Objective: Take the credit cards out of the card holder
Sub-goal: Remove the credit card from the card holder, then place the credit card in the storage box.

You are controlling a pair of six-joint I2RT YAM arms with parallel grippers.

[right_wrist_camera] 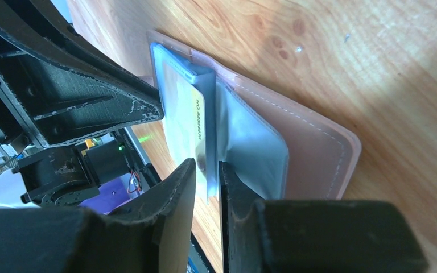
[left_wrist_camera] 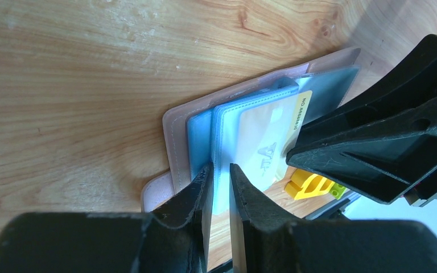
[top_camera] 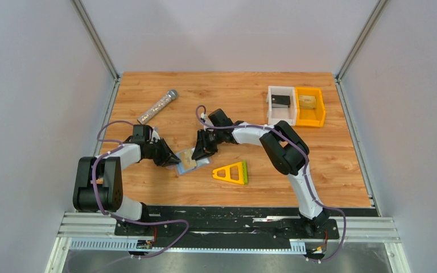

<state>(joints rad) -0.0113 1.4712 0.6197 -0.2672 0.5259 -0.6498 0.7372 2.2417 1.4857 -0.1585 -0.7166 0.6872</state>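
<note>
Gleaming wood-grain tabletop between pale walls

Wood-grain desk; plain pale grey walls on three sides of desk; even, diffuse light.

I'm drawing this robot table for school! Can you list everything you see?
card holder: one, pink cover with blue sleeves, open mid-table
credit card: one seen, tan-gold, inside a sleeve
triangle frame: one, yellow and green, right of the holder
tube: one, glittery silver, far left
white bin: one, far right, something dark inside
yellow bin: one, beside the white
table: one, wooden
left fingers: black, pinching a sleeve edge
right fingers: black, around the card's sleeve
</note>
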